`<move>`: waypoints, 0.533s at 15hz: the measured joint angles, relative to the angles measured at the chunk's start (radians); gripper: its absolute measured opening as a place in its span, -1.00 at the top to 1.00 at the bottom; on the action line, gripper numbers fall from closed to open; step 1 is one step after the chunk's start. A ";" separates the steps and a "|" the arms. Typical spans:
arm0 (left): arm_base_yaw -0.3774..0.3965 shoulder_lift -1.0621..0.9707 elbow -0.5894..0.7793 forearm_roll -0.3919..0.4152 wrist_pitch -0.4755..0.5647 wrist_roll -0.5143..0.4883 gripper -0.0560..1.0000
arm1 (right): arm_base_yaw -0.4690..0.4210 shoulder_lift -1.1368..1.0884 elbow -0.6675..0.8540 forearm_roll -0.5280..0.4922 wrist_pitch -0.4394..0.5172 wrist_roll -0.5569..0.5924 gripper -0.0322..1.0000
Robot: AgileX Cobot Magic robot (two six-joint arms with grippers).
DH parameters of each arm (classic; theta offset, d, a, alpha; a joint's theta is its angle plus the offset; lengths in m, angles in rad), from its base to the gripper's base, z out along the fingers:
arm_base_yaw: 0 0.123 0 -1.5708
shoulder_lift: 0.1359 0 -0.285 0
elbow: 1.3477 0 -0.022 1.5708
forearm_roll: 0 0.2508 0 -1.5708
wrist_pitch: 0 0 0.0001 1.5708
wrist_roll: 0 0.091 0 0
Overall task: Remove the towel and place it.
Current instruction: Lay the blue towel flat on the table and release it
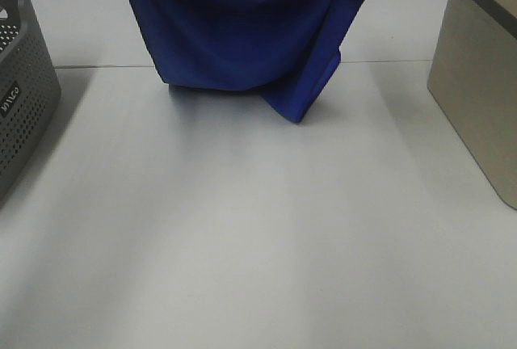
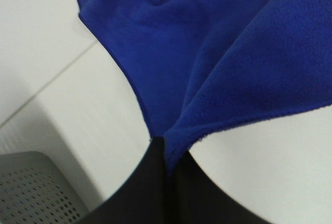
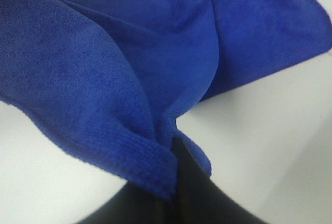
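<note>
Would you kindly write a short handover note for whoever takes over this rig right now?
Left gripper: shut on one upper end of the towel.
Right gripper: shut on the other upper end.
Towel: hangs between them over the far side of the table, sagging in the middle. Its lowest fold is at or near the tabletop.
Nearby: grey perforated basket at left, beige bin at right, both apart from the towel.
Done: towel gripped and held up.
Left: set it down; where is not shown.

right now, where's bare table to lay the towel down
The wide bare stretch of table between the grey basket and the beige bin, nearer the camera than the hanging towel. Crowded only at the far middle, where the towel droops.
</note>
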 joint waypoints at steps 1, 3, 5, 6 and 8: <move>0.000 -0.044 0.079 -0.041 0.001 0.000 0.89 | 0.000 -0.053 0.081 -0.010 0.000 -0.006 0.90; 0.000 -0.117 0.229 -0.099 0.000 -0.001 0.89 | 0.000 -0.149 0.205 -0.047 0.000 -0.017 0.90; -0.003 -0.186 0.356 -0.115 0.000 -0.011 0.89 | 0.000 -0.232 0.326 -0.075 0.000 -0.018 0.90; -0.004 -0.226 0.410 -0.118 0.000 -0.018 0.89 | 0.001 -0.268 0.387 -0.076 -0.001 -0.024 0.90; -0.007 -0.292 0.490 -0.135 -0.003 -0.037 0.89 | 0.001 -0.333 0.486 -0.073 -0.001 -0.025 0.90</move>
